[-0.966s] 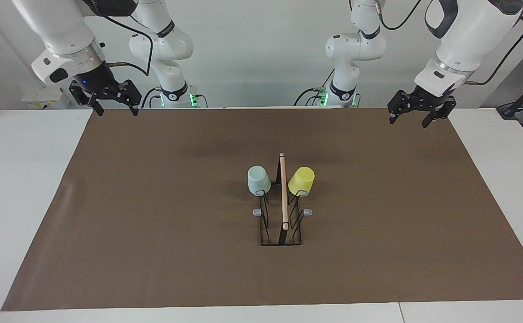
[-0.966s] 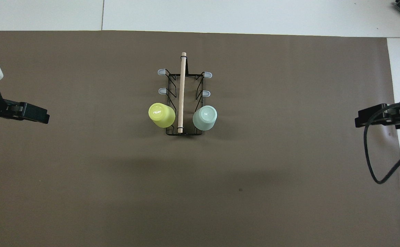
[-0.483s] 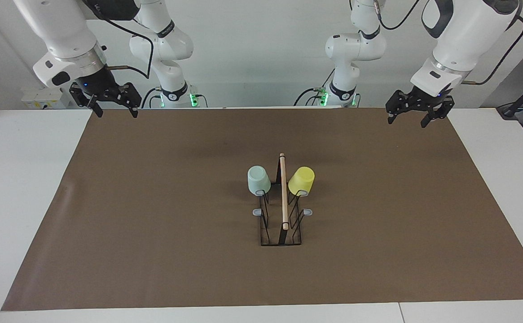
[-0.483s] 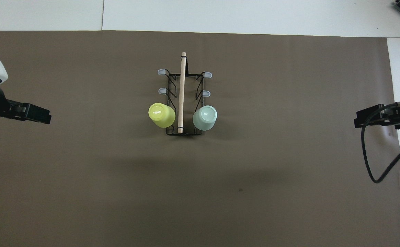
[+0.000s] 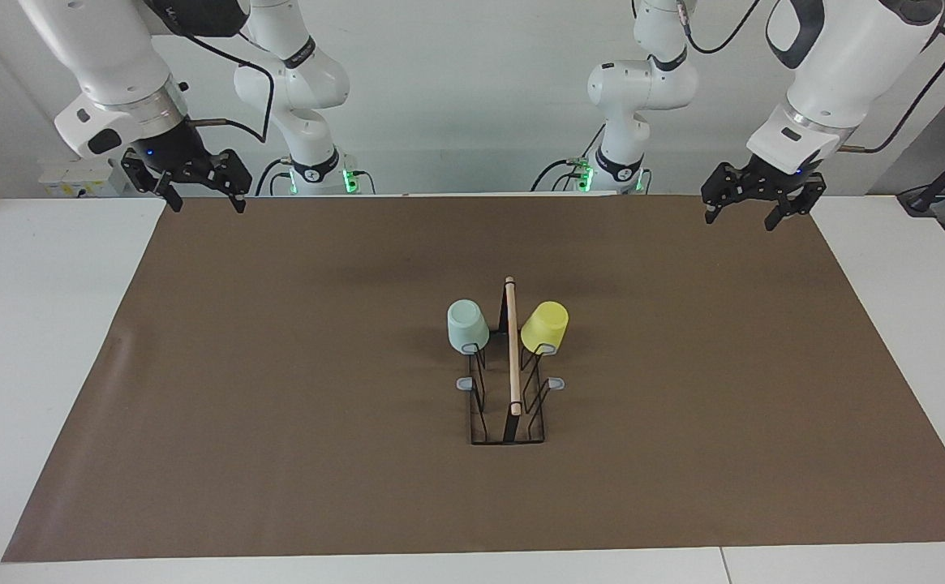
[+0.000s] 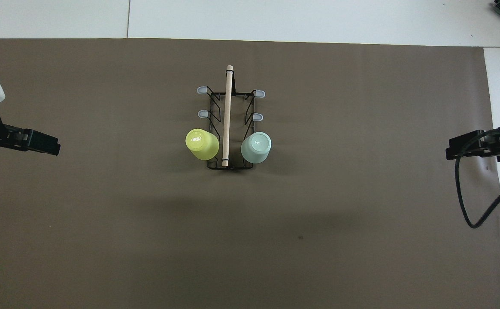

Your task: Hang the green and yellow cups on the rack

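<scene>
While both arms wait, brown paper mat (image 5: pixel 277 365) over white table (image 5: pixel 42 324), pale wall, black wire rack (image 5: pixel 509 389) mid-mat carrying mint green cup (image 5: pixel 466 325) and yellow cup (image 5: pixel 545 326) upside down on prongs, left gripper (image 5: pixel 752 212) and right gripper (image 5: pixel 200 199) spread wide, empty, over the mat's robot-side corners.

1. You had the rack (image 5: pixel 509 389) standing mid-mat (image 5: pixel 277 365).
2. One cup (image 5: pixel 545 327) hung on its prong toward the left arm's end.
3. The other cup (image 5: pixel 466 325) hung on the prong toward the right arm's end, both nearest the robots.

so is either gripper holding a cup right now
No: the green cup and yellow cup both hang on the rack, while the left gripper and right gripper are open and hold nothing.
</scene>
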